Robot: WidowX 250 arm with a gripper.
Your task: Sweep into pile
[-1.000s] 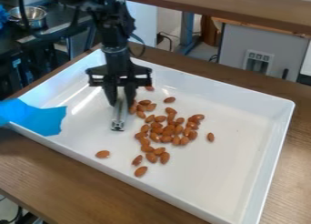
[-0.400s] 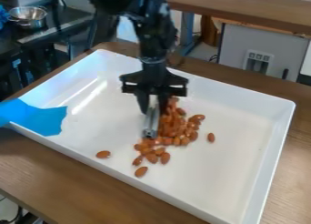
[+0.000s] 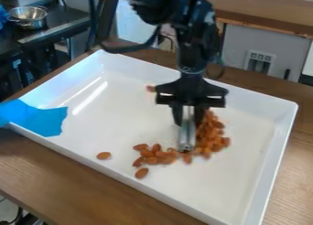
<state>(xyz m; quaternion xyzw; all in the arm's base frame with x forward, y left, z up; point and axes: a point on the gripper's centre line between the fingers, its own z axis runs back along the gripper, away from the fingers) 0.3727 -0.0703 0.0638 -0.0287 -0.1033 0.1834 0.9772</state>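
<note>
My black gripper (image 3: 187, 121) hangs over the middle of the white tray (image 3: 260, 174), shut on a metal bar (image 3: 186, 136) whose lower end is down at the tray floor. Against the bar's right side lie many almonds (image 3: 213, 135) in a dense heap. A looser group of almonds (image 3: 160, 156) spreads to the lower left of the bar. One almond (image 3: 104, 155) lies alone farther left, another (image 3: 142, 173) sits below the group, and one (image 3: 151, 88) is near the tray's back wall, left of the gripper.
Blue tape (image 3: 36, 118) covers part of the tray's left rim. The tray's raised walls surround the almonds, and it stands on a wooden table (image 3: 73, 185). A metal pot (image 3: 28, 17) is on a dark surface at the upper left.
The gripper and bar have moved right and slightly toward the camera, pushing many almonds rightward into a tighter heap. Almonds at the lower left have shifted little.
</note>
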